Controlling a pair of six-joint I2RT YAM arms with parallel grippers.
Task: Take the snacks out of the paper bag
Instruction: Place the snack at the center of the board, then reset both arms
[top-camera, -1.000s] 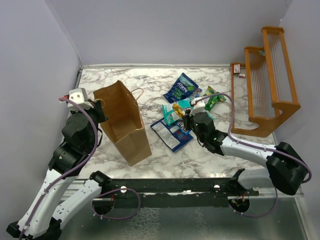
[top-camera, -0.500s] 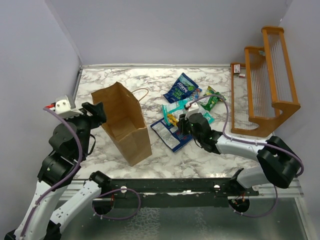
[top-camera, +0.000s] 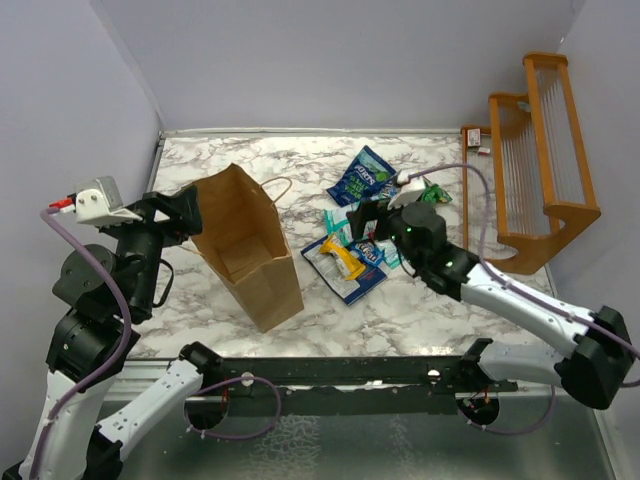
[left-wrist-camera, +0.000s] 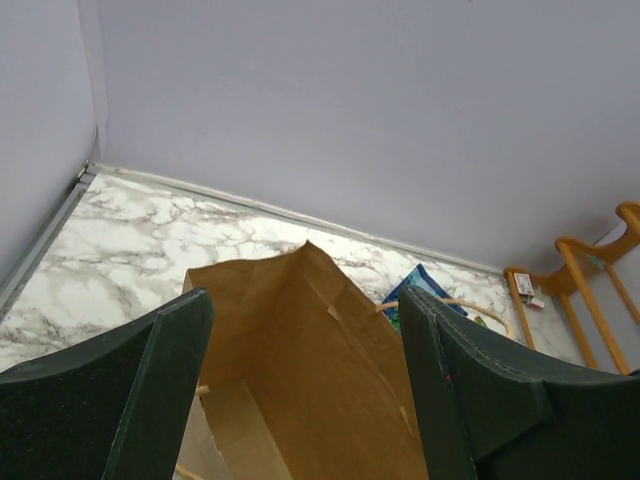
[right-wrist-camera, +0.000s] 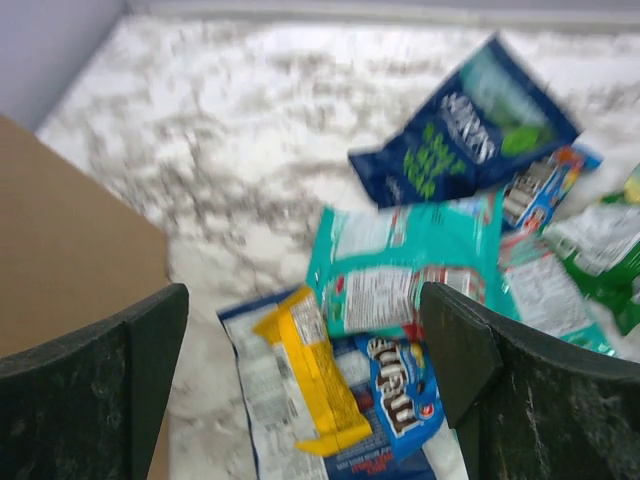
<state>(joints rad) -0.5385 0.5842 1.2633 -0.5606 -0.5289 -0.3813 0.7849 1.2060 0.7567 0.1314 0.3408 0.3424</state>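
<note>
Brown kraft, that's the paper bag, standing upright on the marble bench with its mouth open, and from the top view I can't spot anything left on its floor. The left gripper hangs at the bag's far left rim, jaws spread wide with nothing in them, the opening right below and between them, so that's the arm nearer the bag.

The snacks lie out on the bench just right of the bag, overlapping in a loose pile. The right gripper hovers over that pile, jaws wide apart and empty. The yellow packet sits under them, long axis running near to far at a slant.

Readable stuff: what looks like m&m's lettering on the blue packet. The dark blue packet has white and green writing, too blurred to read. Teal packet shows a label panel, unreadable
</note>
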